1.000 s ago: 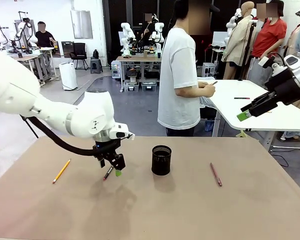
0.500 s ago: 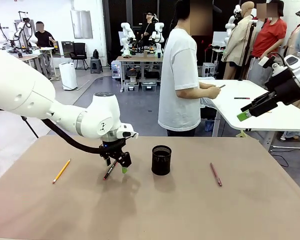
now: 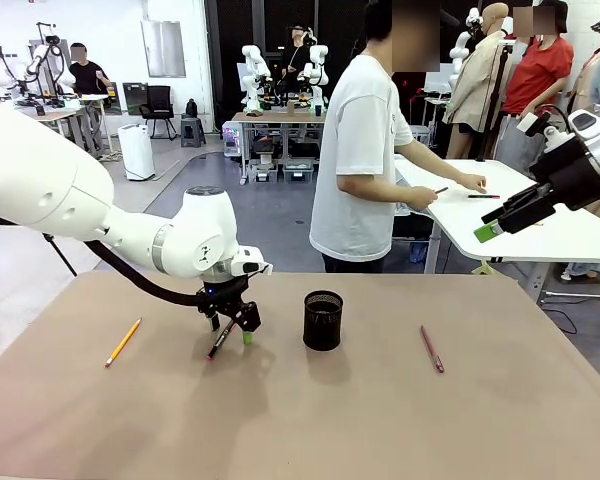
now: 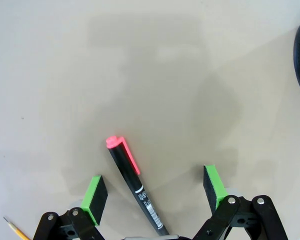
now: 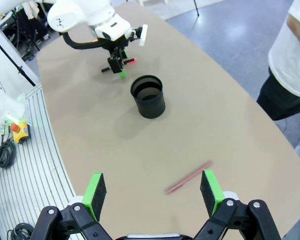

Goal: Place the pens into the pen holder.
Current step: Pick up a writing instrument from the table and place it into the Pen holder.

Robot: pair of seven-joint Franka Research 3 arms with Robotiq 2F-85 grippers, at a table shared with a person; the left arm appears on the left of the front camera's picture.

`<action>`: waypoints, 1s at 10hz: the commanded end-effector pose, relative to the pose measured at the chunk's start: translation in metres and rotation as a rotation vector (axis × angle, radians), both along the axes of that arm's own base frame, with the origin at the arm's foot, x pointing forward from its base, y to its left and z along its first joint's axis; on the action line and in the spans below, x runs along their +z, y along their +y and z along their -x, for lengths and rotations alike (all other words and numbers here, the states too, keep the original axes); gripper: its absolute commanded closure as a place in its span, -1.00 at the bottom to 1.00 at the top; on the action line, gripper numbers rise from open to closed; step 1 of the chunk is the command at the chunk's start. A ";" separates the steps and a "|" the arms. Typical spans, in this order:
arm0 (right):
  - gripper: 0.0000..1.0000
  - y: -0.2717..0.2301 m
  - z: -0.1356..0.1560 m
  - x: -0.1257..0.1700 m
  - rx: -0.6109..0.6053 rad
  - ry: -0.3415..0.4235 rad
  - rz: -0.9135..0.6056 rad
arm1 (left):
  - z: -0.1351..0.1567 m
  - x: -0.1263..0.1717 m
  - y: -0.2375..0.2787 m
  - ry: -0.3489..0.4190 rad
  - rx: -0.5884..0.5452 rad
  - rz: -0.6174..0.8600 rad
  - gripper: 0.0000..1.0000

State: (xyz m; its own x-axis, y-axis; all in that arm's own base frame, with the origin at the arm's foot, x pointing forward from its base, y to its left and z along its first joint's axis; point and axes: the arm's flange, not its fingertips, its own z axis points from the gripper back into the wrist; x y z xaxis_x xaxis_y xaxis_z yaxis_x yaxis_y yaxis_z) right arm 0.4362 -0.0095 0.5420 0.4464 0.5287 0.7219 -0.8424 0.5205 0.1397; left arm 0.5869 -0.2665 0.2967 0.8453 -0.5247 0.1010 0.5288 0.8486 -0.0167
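Low over the tan worktop (image 3: 380,420), the left arm's jaws have nudged sideways and settled wide open, empty, astride the dark red-tipped pen (image 4: 132,182) lying flat left of the black wire-mesh pen holder (image 3: 322,320), so a grasp looks imminent; right jaws hang open, empty.

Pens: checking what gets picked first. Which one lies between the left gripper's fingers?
The dark pen with red tips, between the pads of the open left gripper. The yellow pencil and the reddish-brown pen lie well clear of it.
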 end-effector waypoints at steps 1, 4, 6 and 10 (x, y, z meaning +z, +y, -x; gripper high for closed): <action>-1.00 0.001 -0.001 0.001 -0.001 -0.005 -0.011 | -0.010 0.000 0.005 0.007 0.004 -0.002 -0.62; -1.00 0.001 -0.001 0.001 -0.001 -0.005 -0.011 | -0.012 0.003 0.006 0.039 0.006 -0.017 0.52; -1.00 0.001 -0.001 0.001 -0.001 -0.005 -0.011 | -0.011 0.005 0.006 0.054 0.002 -0.042 1.00; -1.00 0.001 -0.001 0.001 -0.001 -0.005 -0.011 | -0.004 0.014 0.004 0.078 -0.013 -0.088 1.00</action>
State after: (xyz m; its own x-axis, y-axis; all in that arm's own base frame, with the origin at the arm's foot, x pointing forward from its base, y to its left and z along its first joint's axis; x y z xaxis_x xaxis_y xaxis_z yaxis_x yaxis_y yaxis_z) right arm 0.4362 -0.0096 0.5420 0.4465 0.5287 0.7219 -0.8423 0.5205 0.1398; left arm 0.5937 -0.2651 0.3093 0.8474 -0.5307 0.0155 0.5309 0.8473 -0.0138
